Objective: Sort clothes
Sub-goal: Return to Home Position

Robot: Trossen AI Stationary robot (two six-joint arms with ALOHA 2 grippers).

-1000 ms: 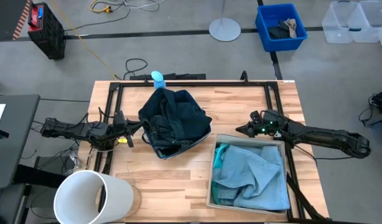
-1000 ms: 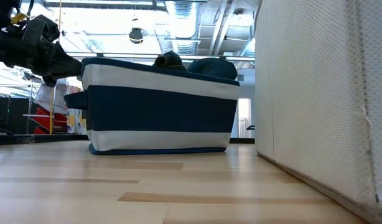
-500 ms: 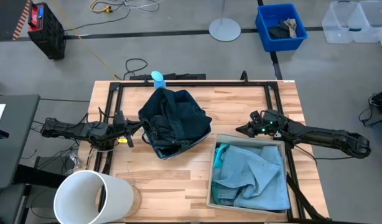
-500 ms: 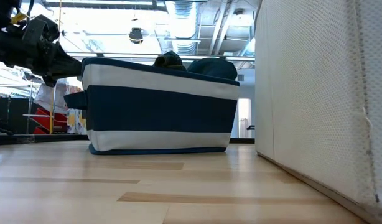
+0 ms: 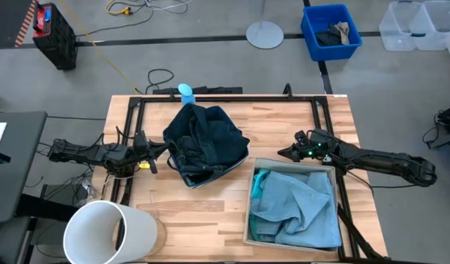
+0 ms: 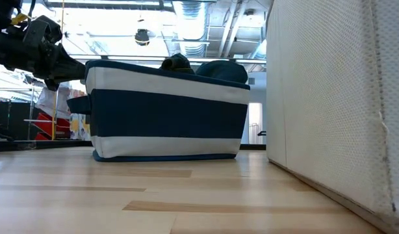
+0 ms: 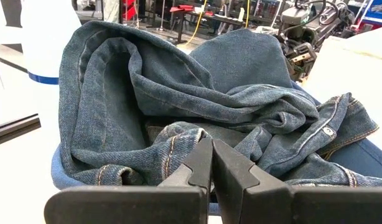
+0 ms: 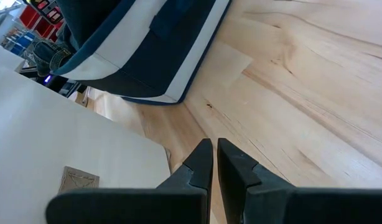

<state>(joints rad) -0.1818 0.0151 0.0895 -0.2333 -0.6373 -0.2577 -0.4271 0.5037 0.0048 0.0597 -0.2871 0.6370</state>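
Dark navy jeans [image 5: 207,139] held in striped fabric bin [image 6: 167,123] | pale blue jeans [image 5: 298,209] in tan box [image 5: 292,163] | sorting judged done | left gripper [image 7: 211,147] clenched, right gripper [image 8: 214,147] slightly open, both empty alongside.

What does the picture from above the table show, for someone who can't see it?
A heap of dark navy jeans covers a blue bin in the middle of a wooden table, and pale blue jeans with a turquoise top fill a tan bin beside it. The left gripper and right gripper wait on either side, holding nothing.

Dark navy jeans [image 5: 207,139] heaped at centre, pale blue jeans [image 5: 302,209] crumpled beside turquoise top [image 5: 260,179]
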